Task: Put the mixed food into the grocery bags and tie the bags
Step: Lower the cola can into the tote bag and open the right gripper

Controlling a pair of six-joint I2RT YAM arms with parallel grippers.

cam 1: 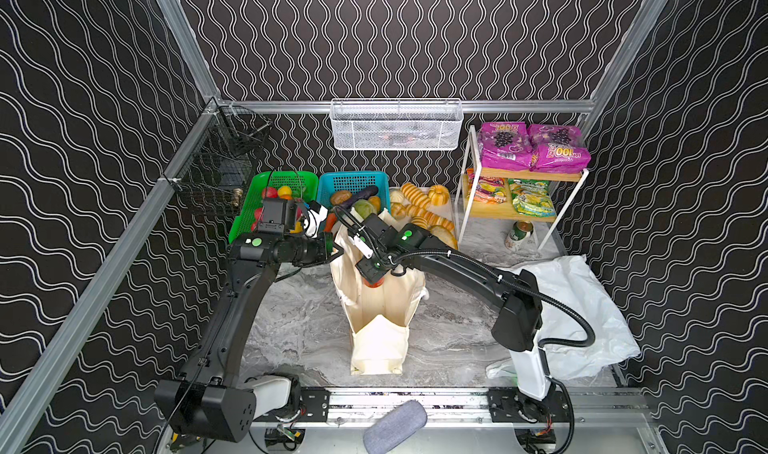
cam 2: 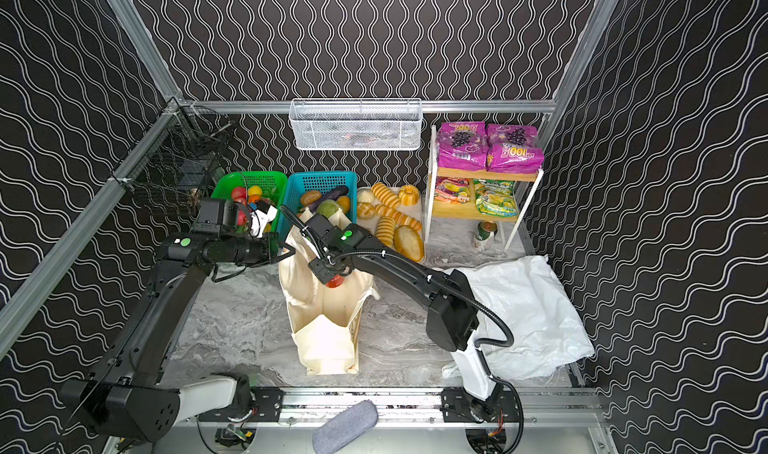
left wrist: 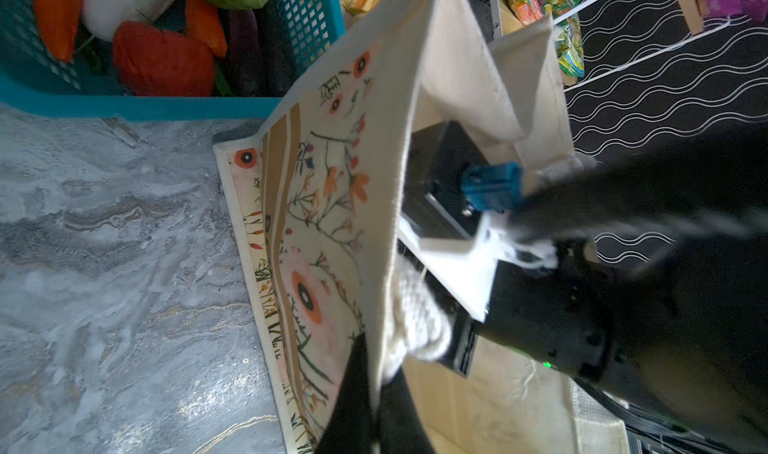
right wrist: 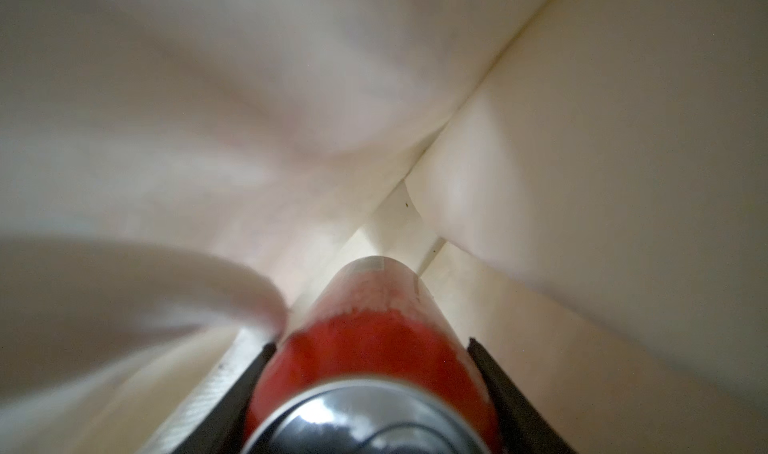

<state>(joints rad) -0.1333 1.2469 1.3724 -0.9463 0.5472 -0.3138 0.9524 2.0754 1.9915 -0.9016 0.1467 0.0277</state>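
The cream flower-print tote point(cam 1: 378, 344) point(cam 2: 328, 344) stands open in the middle of the table. My left gripper point(left wrist: 376, 393) is shut on the tote's point(left wrist: 332, 182) near-left rim, with cloth pinched between its black fingers. Reaching down into the tote's mouth, my right gripper point(right wrist: 371, 346) is shut on a red drink can point(right wrist: 374, 348) point(cam 1: 372, 281); cream cloth point(right wrist: 582, 140) surrounds the can. The white plastic bag point(cam 1: 573, 319) lies crumpled at the right. Purple grape-print packets point(cam 1: 532, 146) sit on top of the shelf. Cabbage, radish, red and orange vegetables point(left wrist: 162, 57) lie in the blue basket point(cam 1: 353, 182).
A green basket point(cam 1: 249, 206) of toy fruit stands at the back left, and golden breads point(cam 1: 419, 206) lie on a tray beside the blue basket. The white-framed shelf point(cam 1: 523, 177) holds more packets, with a green can point(cam 1: 519, 233) under it. Wire baskets hang on the rear and left walls.
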